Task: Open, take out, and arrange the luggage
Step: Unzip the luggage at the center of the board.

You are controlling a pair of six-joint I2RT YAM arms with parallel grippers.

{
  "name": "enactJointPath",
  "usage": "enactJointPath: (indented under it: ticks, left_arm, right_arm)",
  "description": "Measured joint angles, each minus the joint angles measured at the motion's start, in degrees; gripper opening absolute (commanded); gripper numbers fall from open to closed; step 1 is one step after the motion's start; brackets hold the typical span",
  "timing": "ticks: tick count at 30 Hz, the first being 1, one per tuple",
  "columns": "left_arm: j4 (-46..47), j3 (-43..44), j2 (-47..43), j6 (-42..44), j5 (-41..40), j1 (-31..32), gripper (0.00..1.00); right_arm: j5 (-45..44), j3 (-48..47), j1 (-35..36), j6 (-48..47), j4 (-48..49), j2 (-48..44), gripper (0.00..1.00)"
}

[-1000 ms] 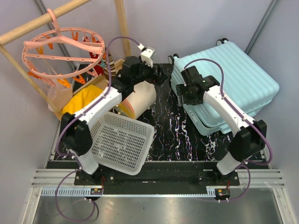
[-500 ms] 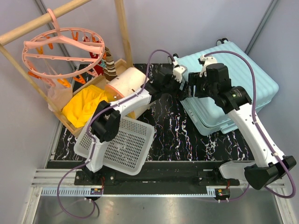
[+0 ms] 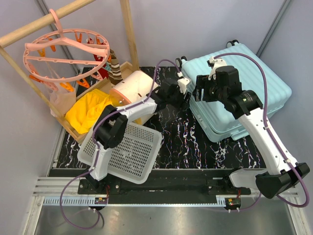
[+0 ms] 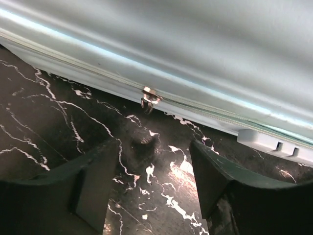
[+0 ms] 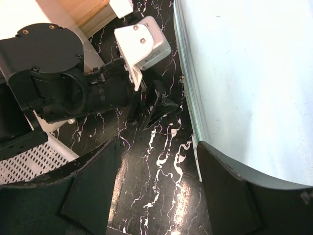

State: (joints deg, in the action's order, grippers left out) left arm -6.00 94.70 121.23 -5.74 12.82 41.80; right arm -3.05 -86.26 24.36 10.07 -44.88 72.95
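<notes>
The luggage [image 3: 244, 83], a pale mint ribbed suitcase, lies flat and closed at the table's back right. My left gripper [image 3: 187, 99] reaches across to its left edge. In the left wrist view, a metal zipper pull [image 4: 148, 99] hangs from the seam of the luggage [image 4: 195, 44], just ahead of my left gripper [image 4: 154, 156], which is open with only the table between its fingers. My right gripper [image 3: 200, 93] hovers open over the same edge. In the right wrist view, my right gripper [image 5: 159, 152] straddles the rim of the luggage [image 5: 244, 73], holding nothing.
A white perforated basket [image 3: 127, 147] lies at the front left on the black marbled table [image 3: 186, 142]. Behind it are a cream-and-orange drawer box [image 3: 139, 95] and a yellow cloth [image 3: 90, 110]. A pink round peg hanger [image 3: 63, 51] hangs from a wooden pole at the back left.
Both arms are still out at the suitcase's left edge. The left gripper's jaws have narrowed, and it has drawn back slightly.
</notes>
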Motion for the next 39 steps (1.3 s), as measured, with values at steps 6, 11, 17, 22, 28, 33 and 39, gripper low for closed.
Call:
enactJointPath:
  ticks: [6, 11, 17, 22, 28, 33, 39]
  left_arm:
    - [1.84, 0.07, -0.04, 0.02, 0.33, -1.31, 0.62]
    - [3.13, 0.70, -0.04, -0.63, 0.68, -2.19, 0.59]
    - [4.59, 3.15, 0.57, -2.29, 1.81, -2.36, 0.57]
    - [5.57, 3.54, 0.81, -3.30, 2.89, -2.27, 0.56]
    - [5.92, 3.56, 1.73, -4.35, 3.54, -2.05, 0.50]
    - [5.51, 3.17, 2.43, -4.74, 3.67, -2.01, 0.54]
    - [5.68, 3.04, 2.43, -4.85, 3.69, -2.01, 0.49]
  right_arm:
    - [-0.44, 0.02, 0.00, 1.16, 0.02, -0.20, 0.73]
    - [-0.52, 0.02, 0.00, 1.33, 0.02, -0.20, 0.73]
    - [-0.52, 0.02, 0.00, 1.33, 0.02, -0.20, 0.72]
    - [-0.55, 0.02, 0.00, 1.33, 0.02, -0.20, 0.72]
    - [-0.55, 0.04, 0.00, 1.36, 0.02, -0.20, 0.72]
    - [-0.61, 0.28, 0.00, 1.44, 0.04, -0.33, 0.73]
    - [-0.83, 0.83, 0.00, 1.81, 0.02, -0.90, 0.73]
